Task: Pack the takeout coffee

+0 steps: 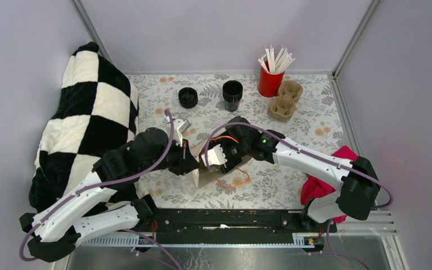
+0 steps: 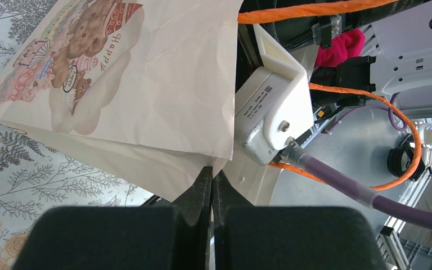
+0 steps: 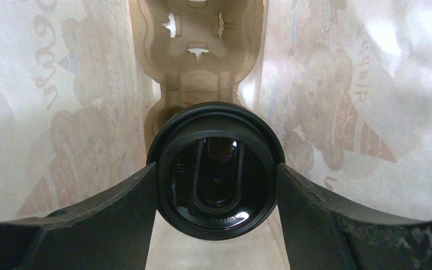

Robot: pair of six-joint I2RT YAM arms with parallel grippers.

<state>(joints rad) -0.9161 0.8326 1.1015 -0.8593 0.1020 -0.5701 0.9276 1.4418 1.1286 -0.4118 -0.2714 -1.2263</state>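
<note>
- I judge this to be a robotics lab test cell, not a home or a café.
- Plain grey wall panels (image 1: 219,34) set in aluminium posts (image 1: 90,25) box in the table on three sides.
- The left arm (image 1: 84,197) and right arm (image 1: 309,157) are bolted to a black rail (image 1: 225,216), and the purple cable (image 2: 343,183) runs exposed.
- The floral tablecloth (image 1: 309,118), checkered cushion (image 1: 84,112), red cup of sticks (image 1: 270,83), pulp cup carrier (image 1: 284,101) and takeout coffee (image 3: 215,174) look to me like staged props.
</note>
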